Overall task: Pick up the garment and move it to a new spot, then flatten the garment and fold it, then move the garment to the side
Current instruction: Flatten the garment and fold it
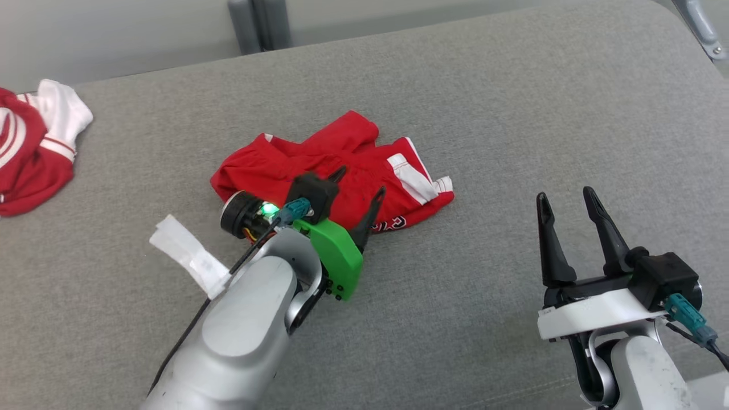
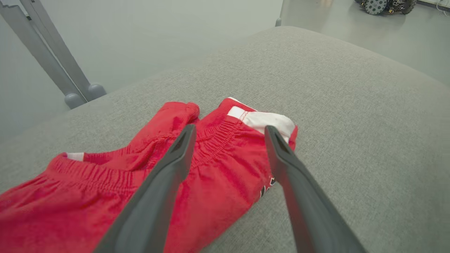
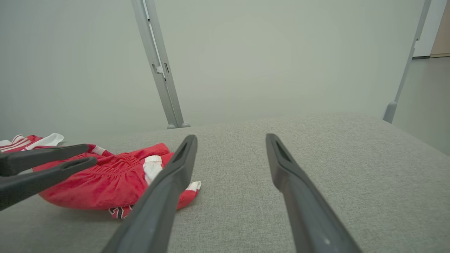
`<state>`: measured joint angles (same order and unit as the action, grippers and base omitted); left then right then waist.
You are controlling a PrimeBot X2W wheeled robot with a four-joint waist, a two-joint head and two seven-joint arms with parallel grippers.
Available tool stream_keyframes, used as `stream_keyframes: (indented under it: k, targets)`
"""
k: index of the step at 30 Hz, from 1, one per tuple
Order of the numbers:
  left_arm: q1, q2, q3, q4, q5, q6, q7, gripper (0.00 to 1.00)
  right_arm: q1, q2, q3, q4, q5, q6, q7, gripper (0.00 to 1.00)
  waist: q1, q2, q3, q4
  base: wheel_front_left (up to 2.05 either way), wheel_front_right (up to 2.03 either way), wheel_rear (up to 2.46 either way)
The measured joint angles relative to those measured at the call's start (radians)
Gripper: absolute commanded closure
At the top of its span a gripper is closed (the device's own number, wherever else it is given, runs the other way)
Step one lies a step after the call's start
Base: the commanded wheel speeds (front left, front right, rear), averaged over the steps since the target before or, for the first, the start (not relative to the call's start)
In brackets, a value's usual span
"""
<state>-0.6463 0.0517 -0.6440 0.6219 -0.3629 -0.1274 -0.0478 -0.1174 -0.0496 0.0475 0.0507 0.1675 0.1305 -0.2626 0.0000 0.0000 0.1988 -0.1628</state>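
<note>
The garment (image 1: 342,165) is a crumpled pair of red shorts with white side panels, lying mid-way across the grey cushion. My left gripper (image 1: 359,185) hovers over its near edge with the jaws open and nothing between them; in the left wrist view the two fingers straddle the elastic waistband of the shorts (image 2: 218,165), with my left gripper (image 2: 230,131) just above the cloth. Off to the right, my right gripper (image 1: 566,199) is open above bare cushion, well clear of the shorts (image 3: 105,175). In the right wrist view my right gripper (image 3: 231,138) points past them.
A second red-and-white garment (image 1: 31,142) lies at the cushion's far left edge. A strip of white tape (image 1: 188,253) sits beside my left forearm. Grey metal frame legs (image 1: 259,23) stand behind the grey cushion (image 1: 512,114), which offers wide bare room to the right.
</note>
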Motion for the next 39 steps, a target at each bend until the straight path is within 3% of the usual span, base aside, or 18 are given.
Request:
stream_keyframes:
  k: [11,18,19,20,24,31,39]
  targets:
    - [-0.188,-0.004,-0.112,0.214,-0.139,0.000,0.030,0.00,-0.030,-0.001,0.015,-0.004,0.022,0.000,0.000,0.00,0.0000,0.0000,0.094,-0.100,0.00,0.00,0.00]
    - [-0.221,-0.004,-0.227,0.250,-0.229,0.000,0.091,0.00,-0.032,0.000,0.026,-0.002,0.025,0.000,0.000,0.00,0.0000,0.0000,0.115,-0.120,0.00,0.00,0.00]
    - [-0.226,-0.003,-0.241,0.250,-0.242,0.000,0.093,0.18,-0.032,0.000,0.028,-0.002,0.025,0.000,0.000,0.00,0.0000,0.0000,0.113,-0.119,0.00,0.00,0.00]
    - [-0.232,-0.001,-0.257,0.250,-0.250,0.000,0.093,0.44,-0.032,0.000,0.030,-0.002,0.025,0.000,0.000,0.00,0.0000,0.0000,0.110,-0.117,0.00,0.00,0.00]
    - [-0.247,0.003,-0.288,0.247,-0.273,0.000,0.047,1.00,-0.032,0.000,0.030,-0.002,0.025,0.000,0.000,0.00,0.0000,0.0000,0.100,-0.112,0.00,0.00,0.00]
    - [-0.256,0.002,-0.313,0.236,-0.313,0.000,-0.052,1.00,-0.027,0.000,0.024,0.002,0.022,0.000,0.000,0.00,0.0000,0.0000,0.076,-0.096,0.00,0.00,0.00]
    - [-0.286,0.001,-0.235,0.154,-0.332,0.028,-0.201,1.00,-0.012,0.000,0.016,0.003,0.015,0.000,0.000,0.00,0.0000,0.0000,0.048,-0.071,0.00,0.00,0.00]
